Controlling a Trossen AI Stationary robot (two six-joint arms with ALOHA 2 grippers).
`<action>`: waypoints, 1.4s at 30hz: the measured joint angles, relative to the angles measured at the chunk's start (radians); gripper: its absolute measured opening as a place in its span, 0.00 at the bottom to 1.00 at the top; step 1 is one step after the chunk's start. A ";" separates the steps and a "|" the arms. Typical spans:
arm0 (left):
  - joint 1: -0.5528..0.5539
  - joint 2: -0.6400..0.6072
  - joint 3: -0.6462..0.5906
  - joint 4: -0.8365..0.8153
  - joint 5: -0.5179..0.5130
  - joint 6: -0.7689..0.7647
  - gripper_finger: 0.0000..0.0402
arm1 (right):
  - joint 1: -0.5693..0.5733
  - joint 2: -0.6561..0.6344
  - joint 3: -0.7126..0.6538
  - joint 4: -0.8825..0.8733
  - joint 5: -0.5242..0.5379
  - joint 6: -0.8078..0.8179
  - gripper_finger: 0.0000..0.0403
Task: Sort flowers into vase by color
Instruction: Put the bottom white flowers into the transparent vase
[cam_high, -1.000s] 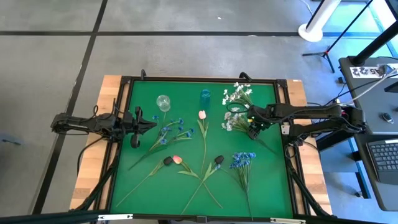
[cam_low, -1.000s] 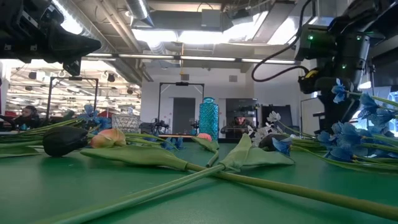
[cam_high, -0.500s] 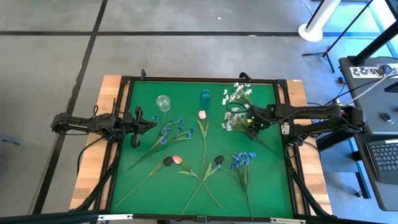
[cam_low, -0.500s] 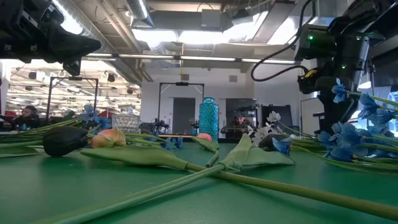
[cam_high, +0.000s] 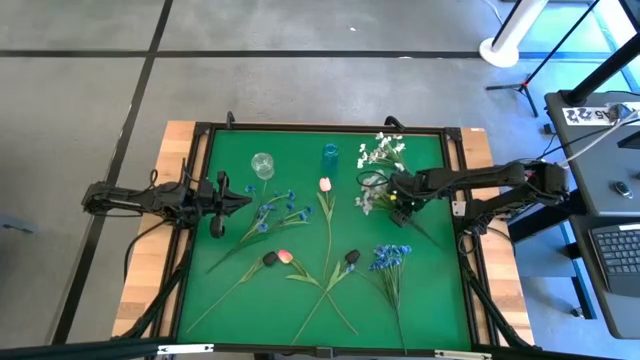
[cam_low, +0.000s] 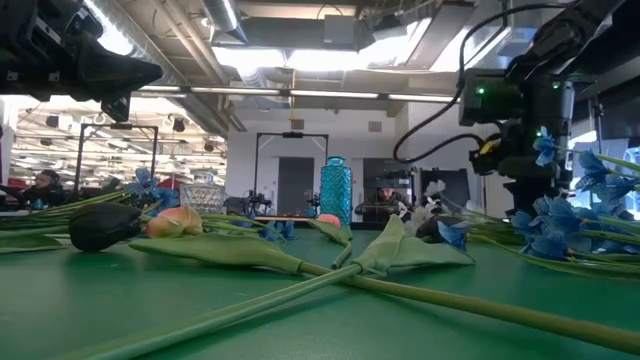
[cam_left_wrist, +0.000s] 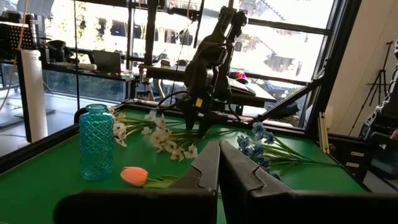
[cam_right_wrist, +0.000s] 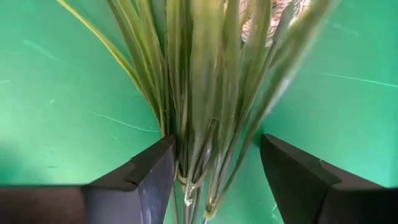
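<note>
Right now the right tool (cam_high: 397, 194) hangs low over the green surface (cam_high: 300, 310) near its right edge, its two fingers (cam_right_wrist: 152, 177) spread apart on either side of a bundle of green stems (cam_right_wrist: 205, 112), which belongs to the white spray (cam_high: 372, 197) lying there; whether the fingers touch the stems cannot be told. A second white spray (cam_high: 383, 151) lies just beyond it, toward the far right corner. The left tool (cam_high: 240, 200) hovers by the left edge with its fingers (cam_left_wrist: 208, 171) pressed together and nothing between them. Two vases stand near the far edge: a clear glass vase (cam_high: 262, 165) and a blue vase (cam_high: 330, 156), a little apart from each other. A pink tulip (cam_high: 325, 185) lies near the middle of the surface with its stem running toward the near edge. Blue sprays (cam_high: 278, 210) lie between the left tool and that tulip, and another blue spray (cam_high: 390, 257) lies nearer the near right corner. Toward the near edge, a second pink tulip (cam_high: 285, 256) rests beside a dark bud (cam_high: 269, 259), and another dark bud (cam_high: 352, 257) lies just to the right, their stems crossing.
</note>
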 joint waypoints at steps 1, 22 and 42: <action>0.000 0.000 0.000 0.000 0.000 0.000 0.00 | 0.000 0.001 0.000 0.000 0.000 0.000 0.57; 0.000 0.000 0.000 0.000 0.000 0.000 0.00 | 0.000 -0.187 0.066 0.041 -0.063 -0.029 0.02; 0.000 0.000 0.000 0.000 0.000 0.000 0.00 | 0.000 -0.372 0.219 0.583 -0.169 -0.255 0.01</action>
